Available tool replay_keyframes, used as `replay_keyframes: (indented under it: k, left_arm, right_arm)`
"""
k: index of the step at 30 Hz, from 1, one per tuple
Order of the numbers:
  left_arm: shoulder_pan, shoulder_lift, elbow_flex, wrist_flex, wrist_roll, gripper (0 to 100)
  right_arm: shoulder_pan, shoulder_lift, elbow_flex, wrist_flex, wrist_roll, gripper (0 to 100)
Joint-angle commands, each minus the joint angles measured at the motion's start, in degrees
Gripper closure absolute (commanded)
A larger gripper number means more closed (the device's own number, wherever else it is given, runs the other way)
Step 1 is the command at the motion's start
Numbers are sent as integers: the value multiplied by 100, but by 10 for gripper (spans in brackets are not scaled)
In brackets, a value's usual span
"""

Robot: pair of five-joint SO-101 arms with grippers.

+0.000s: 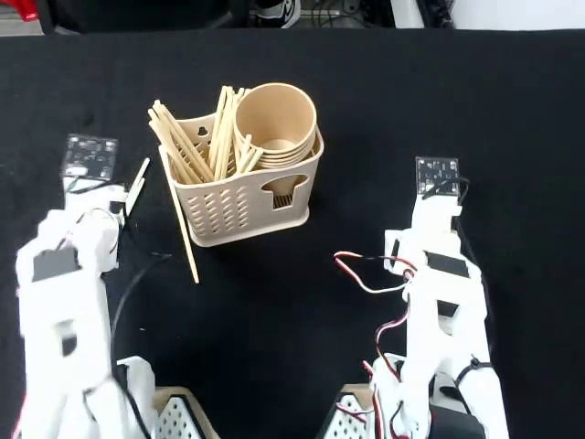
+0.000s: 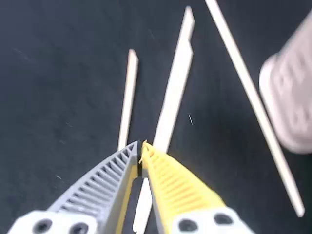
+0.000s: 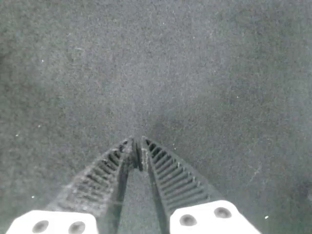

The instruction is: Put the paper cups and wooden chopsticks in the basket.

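Observation:
A beige slotted basket (image 1: 239, 206) holds stacked paper cups (image 1: 276, 123) and several wooden chopsticks (image 1: 196, 137). One loose chopstick (image 1: 183, 229) lies on the cloth against the basket's left side; it also appears as the long chopstick (image 2: 253, 102) beside the basket (image 2: 290, 97). My left gripper (image 2: 140, 155) is shut with nothing in it, above a split pair of chopsticks (image 2: 171, 92) just left of the basket, seen from above as the chopstick pair (image 1: 137, 187). My right gripper (image 3: 137, 146) is shut with nothing in it, low over bare cloth right of the basket.
A black cloth (image 1: 366, 119) covers the table. The right arm (image 1: 437, 247) with red and white wires (image 1: 366, 274) stands well right of the basket. The left arm (image 1: 69, 274) stands at the left edge.

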Motion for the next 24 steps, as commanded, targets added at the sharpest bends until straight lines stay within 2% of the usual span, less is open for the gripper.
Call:
replay_keyframes:
  k: [1,11,16,20,24]
  left_arm:
    - [4,-1574,163,26,554,971]
    - [-31,-2602,-277,782,1336,971]
    - [-4,-2884,-453,818,2136,971]
    - [-4,-3824,-75,448,2664,971]
    - [13,-5521,980,-273,2954,971]
  right_arm:
    - [-35,-13,-13,-97,70,977]
    - [-44,-13,-13,-97,70,977]
    - [-44,-13,-13,-88,70,977]
    - [-44,-13,-13,-88,70,977]
    - [-44,-13,-13,-88,70,977]
